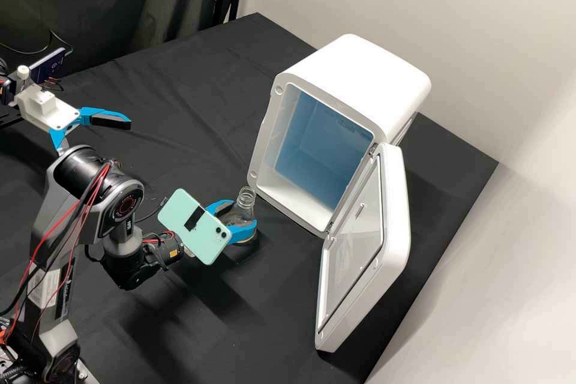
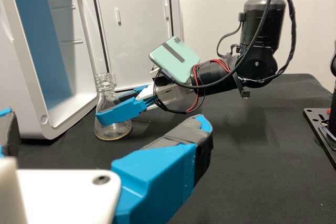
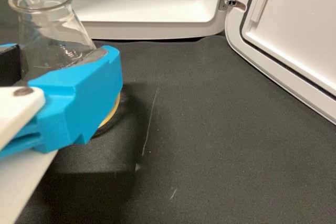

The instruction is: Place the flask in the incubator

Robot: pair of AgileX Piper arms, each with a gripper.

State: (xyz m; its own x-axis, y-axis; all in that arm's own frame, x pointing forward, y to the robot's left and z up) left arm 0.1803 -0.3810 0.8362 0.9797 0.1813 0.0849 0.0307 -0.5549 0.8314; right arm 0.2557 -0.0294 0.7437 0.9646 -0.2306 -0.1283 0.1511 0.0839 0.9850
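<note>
Two blue fingers [image 3: 79, 95] of the right gripper [image 1: 237, 223] are closed around the lower body of the flask [image 1: 245, 204], one on each side of the glass, pinching it. The flask is clear, conical and uncapped. It stands upright, and its base appears to rest on the table [image 1: 180, 96], though we cannot be sure there is no gap beneath it. It sits just in front of the incubator [image 1: 360, 66], near the lower corner of the opening on the side away from the hinge. The door [image 1: 369, 234] is swung fully open, leaving the blue inside exposed. Farther off, the left gripper [image 1: 91, 131] hangs above the table, well apart from the flask, with its fingers spread and holding nothing.

We judge the grasp to be made and the carry not yet begun. The next move calls for lifting the flask high enough to clear the white lower rim of the opening and keeping it upright. We would then bring it inside and set it down on the incubator's floor before letting go.
</note>
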